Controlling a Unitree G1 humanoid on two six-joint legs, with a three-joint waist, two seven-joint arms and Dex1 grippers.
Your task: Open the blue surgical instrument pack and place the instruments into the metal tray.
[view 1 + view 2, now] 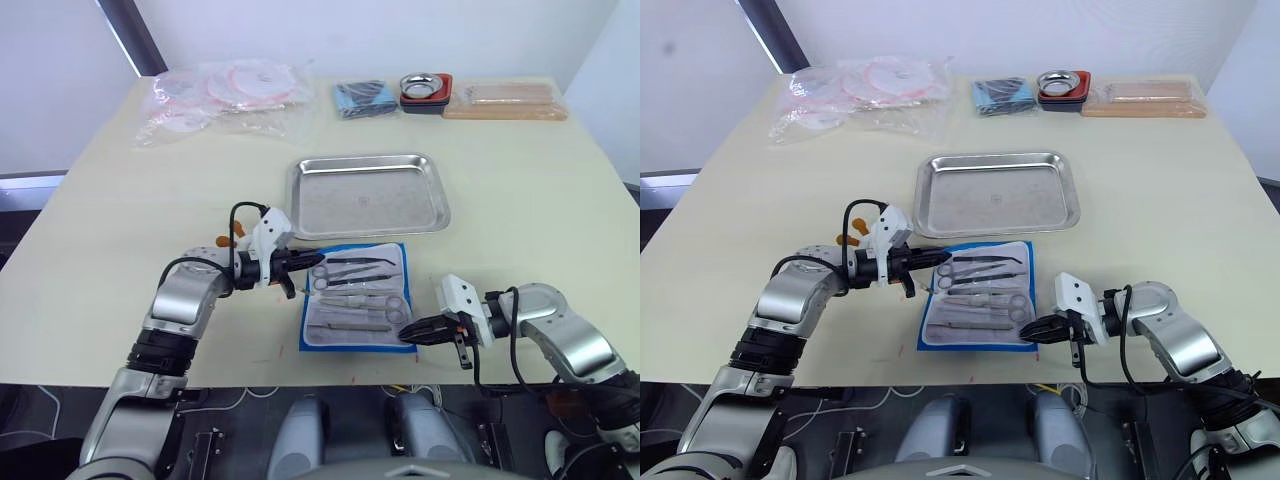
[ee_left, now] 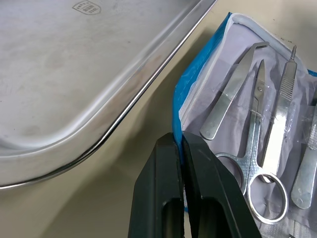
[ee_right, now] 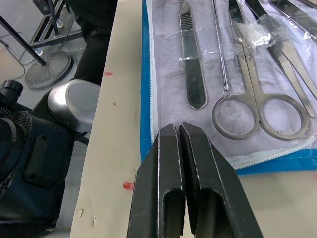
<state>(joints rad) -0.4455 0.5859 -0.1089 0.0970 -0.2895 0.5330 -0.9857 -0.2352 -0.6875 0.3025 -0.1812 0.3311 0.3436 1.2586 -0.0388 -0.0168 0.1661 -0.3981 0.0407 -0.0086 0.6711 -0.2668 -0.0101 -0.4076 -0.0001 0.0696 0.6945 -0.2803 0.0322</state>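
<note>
Robot test lab, medical-training setup: plain white walls, pale bench, steel tray, surgical instruments laid out, bagged supplies, cables underneath.

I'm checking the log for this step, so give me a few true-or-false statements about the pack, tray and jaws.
1. The blue surgical instrument pack lies open. True.
2. The instruments are already in the metal tray. False: they lie in the pack; the tray holds none.
3. The left gripper has its jaws shut at the pack's blue edge. True.
4. The right gripper holds scissors. False: its jaws are shut at the pack's near right corner.
</note>
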